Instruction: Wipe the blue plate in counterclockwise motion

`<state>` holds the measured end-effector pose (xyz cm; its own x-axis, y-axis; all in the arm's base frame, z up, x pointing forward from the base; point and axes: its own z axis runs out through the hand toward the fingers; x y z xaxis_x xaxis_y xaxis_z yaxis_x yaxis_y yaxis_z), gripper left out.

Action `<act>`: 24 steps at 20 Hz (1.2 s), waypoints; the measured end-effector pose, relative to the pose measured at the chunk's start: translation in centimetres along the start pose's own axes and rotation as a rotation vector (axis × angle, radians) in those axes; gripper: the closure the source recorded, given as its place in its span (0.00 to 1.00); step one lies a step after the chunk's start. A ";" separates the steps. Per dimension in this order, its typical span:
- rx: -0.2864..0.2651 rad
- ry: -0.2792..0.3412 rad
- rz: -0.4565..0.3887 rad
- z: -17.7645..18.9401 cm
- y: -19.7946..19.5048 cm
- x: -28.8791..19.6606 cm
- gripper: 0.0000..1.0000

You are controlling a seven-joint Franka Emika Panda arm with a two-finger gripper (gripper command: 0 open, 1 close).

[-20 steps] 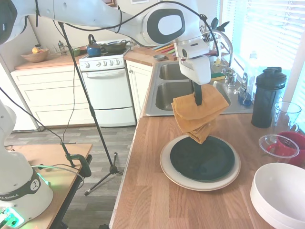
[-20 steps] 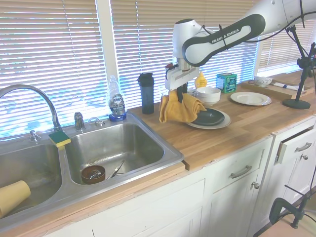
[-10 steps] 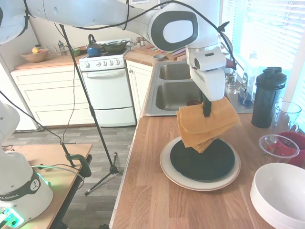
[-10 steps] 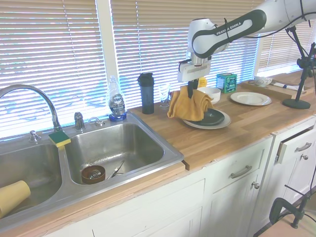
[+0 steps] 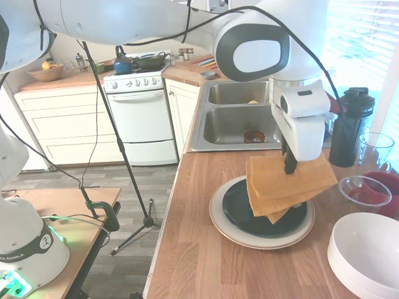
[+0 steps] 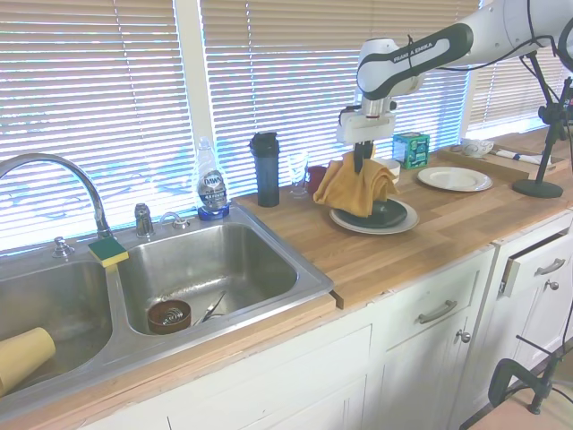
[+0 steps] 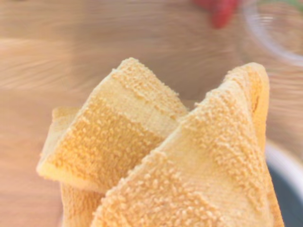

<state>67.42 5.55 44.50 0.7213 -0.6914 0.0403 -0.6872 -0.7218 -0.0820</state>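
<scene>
First exterior view shows the hand (image 5: 290,167), pinched on a folded orange cloth (image 5: 287,187), has shifted away from the sink and still hangs over the blue plate (image 5: 240,212), stacked on a cream plate (image 5: 218,221) on the table (image 5: 193,261), so wiping should begin.

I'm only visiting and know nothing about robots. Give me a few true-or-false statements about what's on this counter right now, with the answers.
1. The gripper holds a yellow cloth. True.
2. The blue plate sits directly on the wooden counter. False: it rests on a larger cream plate.
3. The cloth hangs over the blue plate. True.
4. The cloth hangs over the sink. False: the sink lies off to the side of the plates.
5. A dark bottle stands on the counter. True.
</scene>
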 end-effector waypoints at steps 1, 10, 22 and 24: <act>0.001 -0.002 0.009 0.2 0.5 0.7 1.00; 0.034 0.048 0.023 1.2 4.5 2.8 1.00; 0.054 0.156 -0.127 0.2 8.4 -9.1 1.00; 0.051 0.155 -0.153 0.4 7.7 -11.0 1.00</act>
<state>54.27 7.63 43.06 0.7926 -0.5731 0.2084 -0.5626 -0.8190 -0.1128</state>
